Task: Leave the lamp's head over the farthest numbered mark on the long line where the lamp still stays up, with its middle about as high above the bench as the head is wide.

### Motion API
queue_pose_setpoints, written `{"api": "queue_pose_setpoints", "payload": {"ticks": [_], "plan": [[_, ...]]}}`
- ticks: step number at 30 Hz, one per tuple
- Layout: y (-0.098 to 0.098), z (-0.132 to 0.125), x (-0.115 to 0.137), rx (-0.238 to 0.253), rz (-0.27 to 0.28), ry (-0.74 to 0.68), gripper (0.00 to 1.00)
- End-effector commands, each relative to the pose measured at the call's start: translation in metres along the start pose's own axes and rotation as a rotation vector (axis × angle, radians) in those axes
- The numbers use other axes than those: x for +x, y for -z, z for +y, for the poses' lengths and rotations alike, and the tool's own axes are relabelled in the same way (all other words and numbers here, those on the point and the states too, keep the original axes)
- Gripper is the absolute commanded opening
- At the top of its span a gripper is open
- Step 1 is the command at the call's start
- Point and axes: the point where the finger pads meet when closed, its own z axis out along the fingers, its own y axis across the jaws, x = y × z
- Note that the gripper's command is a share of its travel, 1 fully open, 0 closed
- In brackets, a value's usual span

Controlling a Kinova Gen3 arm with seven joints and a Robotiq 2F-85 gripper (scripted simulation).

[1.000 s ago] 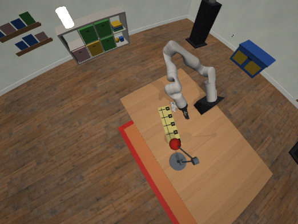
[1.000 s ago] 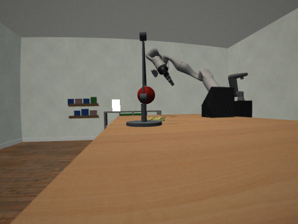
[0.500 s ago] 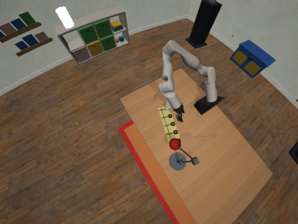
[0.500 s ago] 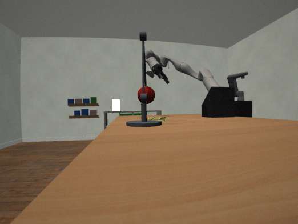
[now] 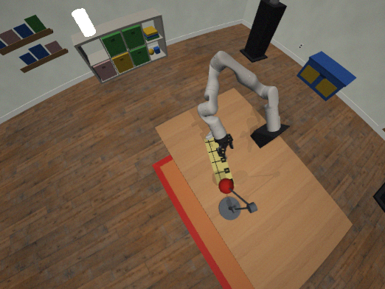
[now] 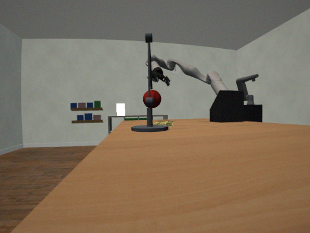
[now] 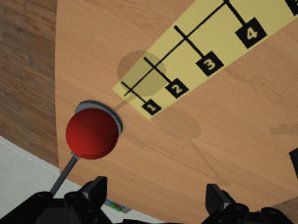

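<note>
Lamp base: the gray disc (image 5: pixel 223 214) (image 6: pixel 137 128) (image 7: pixel 119 120) lies flat on the wooden counter (image 5: pixel 295 206) (image 6: pixel 178 184) (image 7: pixel 240 167), near its long edge.
Lamp arm: a slim upright rises from the base to a dark elbow block (image 5: pixel 252 207) (image 6: pixel 148 37) high above it; a second bar slopes back down to the head.
Lamp head: the red ball (image 5: pixel 226 186) (image 6: pixel 157 96) (image 7: pixel 92 133) hangs in the air, on the strip side of the base, its middle higher above the counter than the ball is wide. From the top it covers the strip's end nearest the base.
Numbered strip: yellow (image 5: pixel 217 164) (image 6: pixel 163 123) (image 7: pixel 160 65), flat, running away from the base along its long line; mark 1 is nearest the base, then 2, 3 and 4.
Claw: black (image 5: pixel 228 152) (image 6: pixel 160 85) (image 7: pixel 156 186), spread wide with nothing between its fingers, raised beyond the head as seen from the base, well apart from the lamp.
Robot arm: pale gray (image 5: pixel 245 75) (image 6: pixel 191 70), arching high on the far side of the base, from a black pedestal (image 5: pixel 259 142) (image 6: pixel 225 110) across the counter.
Cubby shelf: gray (image 5: pixel 164 40) (image 6: pixel 110 125), on the floor, far beyond the base and strip, holding green, yellow and pinkish bins.

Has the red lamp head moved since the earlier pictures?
No; in the top view the red lamp head keeps its place beside the round grey base.
</note>
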Motion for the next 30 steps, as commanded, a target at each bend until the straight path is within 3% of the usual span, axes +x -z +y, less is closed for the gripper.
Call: {"api": "queue_pose_setpoints", "payload": {"ticks": [1, 11, 13, 28, 30], "plan": [[0.007, -0.006, 0.009, 0.032, 0.000, -0.048, 1.00], [0.026, -0.031, 0.035, 0.143, -0.018, -0.242, 1.00], [0.026, -0.031, 0.035, 0.143, -0.018, -0.242, 1.00], [0.056, -0.050, 0.082, 0.307, -0.044, -0.533, 1.00], [0.056, -0.050, 0.082, 0.307, -0.044, -0.533, 1.00]]}}
